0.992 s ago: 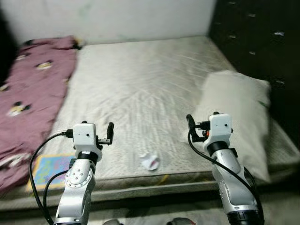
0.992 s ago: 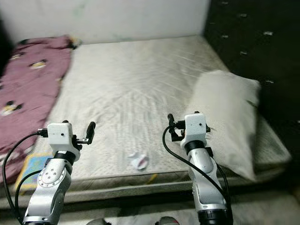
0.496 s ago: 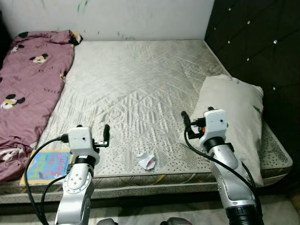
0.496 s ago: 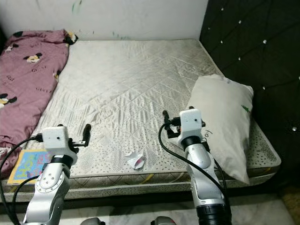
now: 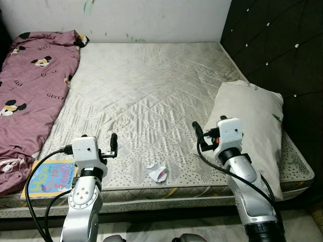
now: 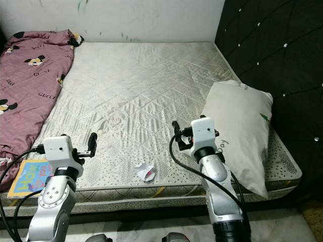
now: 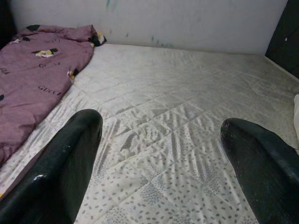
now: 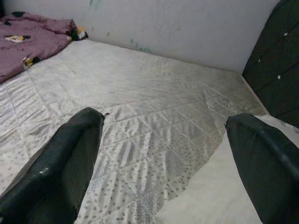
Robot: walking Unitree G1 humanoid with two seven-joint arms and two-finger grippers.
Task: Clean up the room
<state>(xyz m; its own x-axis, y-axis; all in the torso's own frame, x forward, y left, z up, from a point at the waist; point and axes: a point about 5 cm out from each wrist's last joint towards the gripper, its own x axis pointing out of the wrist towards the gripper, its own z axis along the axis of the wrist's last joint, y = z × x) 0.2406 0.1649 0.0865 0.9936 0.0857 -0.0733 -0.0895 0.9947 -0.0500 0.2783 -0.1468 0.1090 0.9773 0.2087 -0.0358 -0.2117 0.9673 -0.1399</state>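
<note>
A crumpled white paper scrap (image 5: 158,173) lies near the front edge of the bare quilted mattress (image 5: 146,85). At the front left corner a colourful children's book (image 5: 50,178) lies flat. A pink cartoon-print blanket (image 5: 30,80) covers the left side, and a cream pillow (image 5: 252,126) rests on the right side. My left gripper (image 5: 114,142) hovers open over the front edge, left of the scrap, its fingers (image 7: 70,154) spread wide and holding nothing. My right gripper (image 5: 196,132) is open too, held just left of the pillow, with its fingers (image 8: 70,154) wide apart.
A dark tufted headboard (image 5: 272,45) runs along the right side of the bed. A white wall (image 5: 131,20) with small marks stands behind it. The pale floor (image 6: 282,222) shows below the mattress front edge.
The whole view has shifted and sharpened as the camera moved. Both arms keep the same raised pose, and nothing on the bed has moved.
</note>
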